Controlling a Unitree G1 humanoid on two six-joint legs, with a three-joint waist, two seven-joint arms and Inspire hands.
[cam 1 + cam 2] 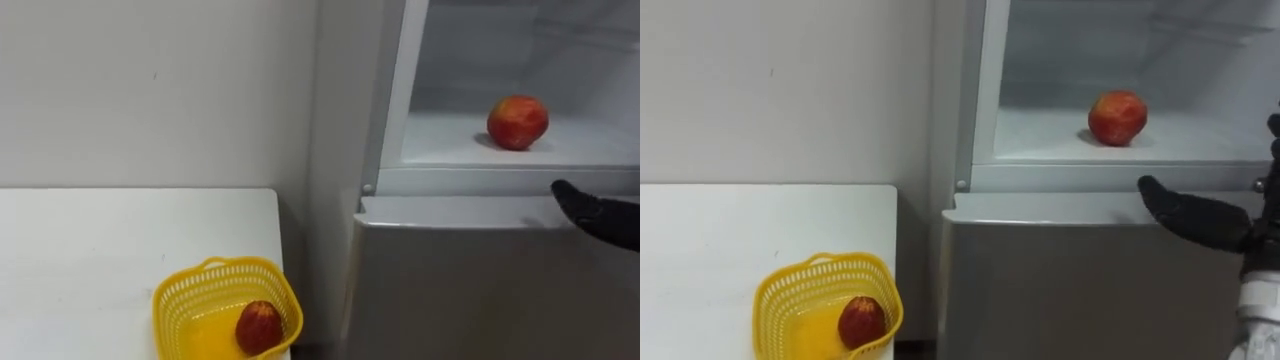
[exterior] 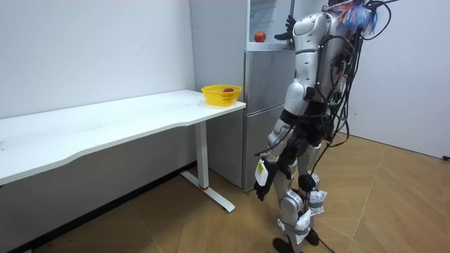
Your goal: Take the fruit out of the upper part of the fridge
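The right hand [image 1: 1200, 218], fingers spread and empty, hovers at the open upper fridge [image 1: 1070, 178] sill (near a red apple [image 1: 1117, 117]).

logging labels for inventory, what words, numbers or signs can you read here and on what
None: no readable word, number or sign shows on the fridge, the yellow basket, the table or the wall.
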